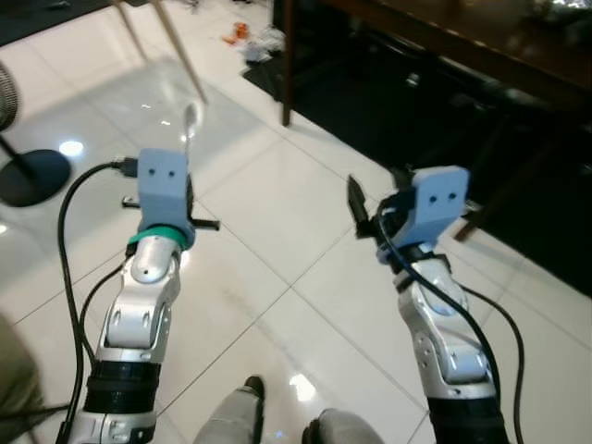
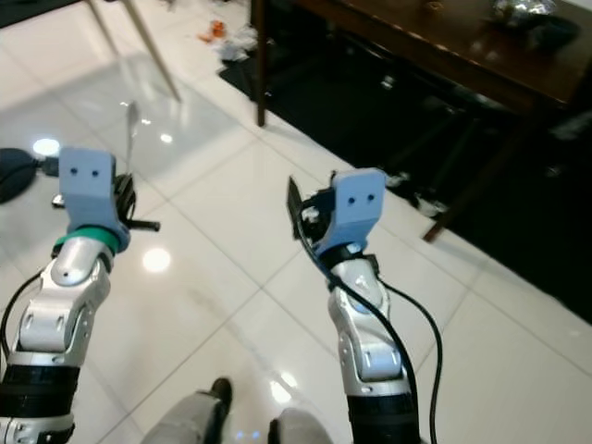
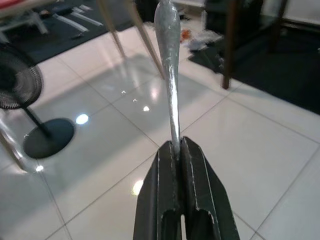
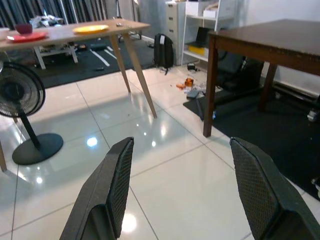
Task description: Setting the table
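Fingers of the left gripper (image 3: 179, 150) are pressing tight together on the thin handle of a silver spoon (image 3: 168, 60), which is standing up and away from the tips with its bowl at the far end. In the head views the same spoon (image 1: 190, 125) is rising above the blue wrist housing of the left arm, over the glossy white tiled floor (image 1: 268, 213). The right gripper (image 4: 180, 190) is holding nothing; its two black fingers (image 4: 112, 190) are spreading wide apart, with bare floor showing between them. Both arms are reaching forward at about the same height, well apart from each other.

Ahead and to the right, a dark wooden surface (image 4: 270, 42) is standing on a black mat (image 4: 250, 125), one leg near the mat's edge. Small orange and white scraps of litter (image 4: 189, 85) are lying on the floor beside that leg, and a black backpack (image 4: 163, 50) is leaning farther back. To the left, a pale wooden surface (image 4: 65, 32) on slanted legs is carrying a yellow plate (image 4: 91, 29), a red plate (image 4: 26, 37) and a dark red bowl (image 4: 23, 28). A black standing fan (image 4: 22, 105) is resting on its round base nearer the left arm. White shelving (image 4: 210, 22) is standing against the back wall. No writing is readable anywhere.
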Motion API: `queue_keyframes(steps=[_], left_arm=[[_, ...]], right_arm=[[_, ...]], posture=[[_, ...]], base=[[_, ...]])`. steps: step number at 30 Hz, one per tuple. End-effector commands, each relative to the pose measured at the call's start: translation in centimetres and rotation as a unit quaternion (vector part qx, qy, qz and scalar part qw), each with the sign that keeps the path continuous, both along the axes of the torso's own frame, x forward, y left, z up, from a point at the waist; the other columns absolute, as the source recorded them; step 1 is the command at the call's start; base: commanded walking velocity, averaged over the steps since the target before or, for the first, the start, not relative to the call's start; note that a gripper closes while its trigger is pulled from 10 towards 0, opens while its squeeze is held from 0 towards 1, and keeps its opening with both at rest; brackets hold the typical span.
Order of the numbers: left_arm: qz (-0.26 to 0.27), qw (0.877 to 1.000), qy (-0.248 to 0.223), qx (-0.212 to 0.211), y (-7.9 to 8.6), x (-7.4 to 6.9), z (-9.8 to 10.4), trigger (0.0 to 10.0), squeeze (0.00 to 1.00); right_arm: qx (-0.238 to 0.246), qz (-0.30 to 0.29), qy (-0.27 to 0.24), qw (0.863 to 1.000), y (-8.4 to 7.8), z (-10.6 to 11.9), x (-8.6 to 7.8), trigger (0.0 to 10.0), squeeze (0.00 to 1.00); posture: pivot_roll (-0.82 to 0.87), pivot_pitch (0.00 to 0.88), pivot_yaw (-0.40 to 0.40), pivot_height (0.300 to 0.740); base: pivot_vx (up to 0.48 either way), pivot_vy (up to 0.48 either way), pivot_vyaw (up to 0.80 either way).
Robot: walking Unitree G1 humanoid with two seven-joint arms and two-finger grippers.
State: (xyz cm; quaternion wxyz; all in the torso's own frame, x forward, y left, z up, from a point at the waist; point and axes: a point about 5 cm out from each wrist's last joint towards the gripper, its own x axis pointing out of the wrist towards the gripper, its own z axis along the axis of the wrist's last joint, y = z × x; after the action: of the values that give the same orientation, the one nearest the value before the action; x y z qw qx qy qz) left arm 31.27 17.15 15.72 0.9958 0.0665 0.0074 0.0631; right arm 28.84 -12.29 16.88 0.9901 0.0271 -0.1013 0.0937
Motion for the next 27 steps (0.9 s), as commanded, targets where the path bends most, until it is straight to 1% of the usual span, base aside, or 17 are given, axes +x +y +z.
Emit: queue_keyframes(steps=[1, 12, 16, 27], left_arm=[[0.007, 1.000, -0.002, 0.004, 0.05, 0.29, 0.15, 10.0, 0.00], [0.007, 1.000, -0.004, 0.000, -0.30, 0.61, 0.32, 10.0, 0.00], [0.004, 1.000, -0.004, -0.001, -0.52, 0.71, 0.32, 10.0, 0.00], [0.006, 1.000, -0.006, -0.001, -0.42, 0.77, 0.45, 10.0, 0.00]], right_arm=[[0.013, -0.010, -0.001, 1.000, -0.40, 0.20, -0.01, 10.0, 0.00], [0.019, -0.021, -0.003, 1.000, -0.79, 0.33, 0.07, 10.0, 0.00], [0.014, -0.028, -0.010, 0.999, -0.96, 0.50, 0.17, 10.0, 0.00], [0.000, -0.033, -0.018, 0.999, -0.87, 0.83, 0.33, 10.0, 0.00]], posture=[[-0.03, 0.009, 0.028, 0.740], [-0.03, 0.009, 0.029, 0.740], [-0.03, 0.009, 0.029, 0.740], [-0.01, 0.013, 0.027, 0.740]], base=[[0.480, 0.000, 0.00], [0.479, 0.000, 0.00], [0.476, 0.000, 0.00], [0.477, 0.000, 0.00]])
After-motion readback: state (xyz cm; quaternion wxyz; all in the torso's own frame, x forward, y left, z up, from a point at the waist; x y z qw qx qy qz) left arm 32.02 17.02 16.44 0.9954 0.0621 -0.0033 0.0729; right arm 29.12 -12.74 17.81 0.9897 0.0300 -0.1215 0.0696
